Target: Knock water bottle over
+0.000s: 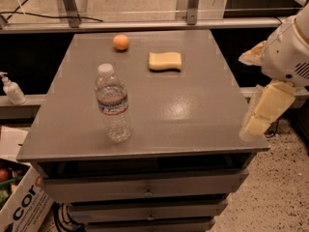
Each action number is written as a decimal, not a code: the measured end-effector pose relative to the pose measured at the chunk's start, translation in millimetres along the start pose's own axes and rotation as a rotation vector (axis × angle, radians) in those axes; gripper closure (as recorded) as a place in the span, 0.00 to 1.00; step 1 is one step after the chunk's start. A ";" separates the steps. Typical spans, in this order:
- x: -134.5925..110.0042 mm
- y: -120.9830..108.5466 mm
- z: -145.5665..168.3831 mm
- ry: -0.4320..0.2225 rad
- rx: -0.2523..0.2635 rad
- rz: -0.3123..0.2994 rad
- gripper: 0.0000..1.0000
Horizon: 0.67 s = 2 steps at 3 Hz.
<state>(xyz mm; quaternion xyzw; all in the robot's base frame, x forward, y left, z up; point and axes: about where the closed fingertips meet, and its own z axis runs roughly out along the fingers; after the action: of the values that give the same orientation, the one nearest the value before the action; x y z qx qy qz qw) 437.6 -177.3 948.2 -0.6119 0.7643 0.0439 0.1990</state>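
End effector (264,111) hangs off counter (193,110) edge at 4 o'clock; aperture: fully open. Water bottle (112,103) upright at 8 o'clock, prob. light, stiff, tippy; push near cap (105,69), no grasp req'd.

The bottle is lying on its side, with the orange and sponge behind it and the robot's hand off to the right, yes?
No: the camera view shows the bottle upright. The orange and sponge are behind it; the gripper is off to the right.
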 end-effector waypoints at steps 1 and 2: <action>-29.7 9.1 26.1 -0.113 -0.047 -0.016 0.00; -57.3 9.8 52.1 -0.213 -0.092 -0.023 0.00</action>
<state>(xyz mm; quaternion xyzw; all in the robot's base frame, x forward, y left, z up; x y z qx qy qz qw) 451.1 -106.1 919.2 -0.6211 0.7287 0.1415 0.2512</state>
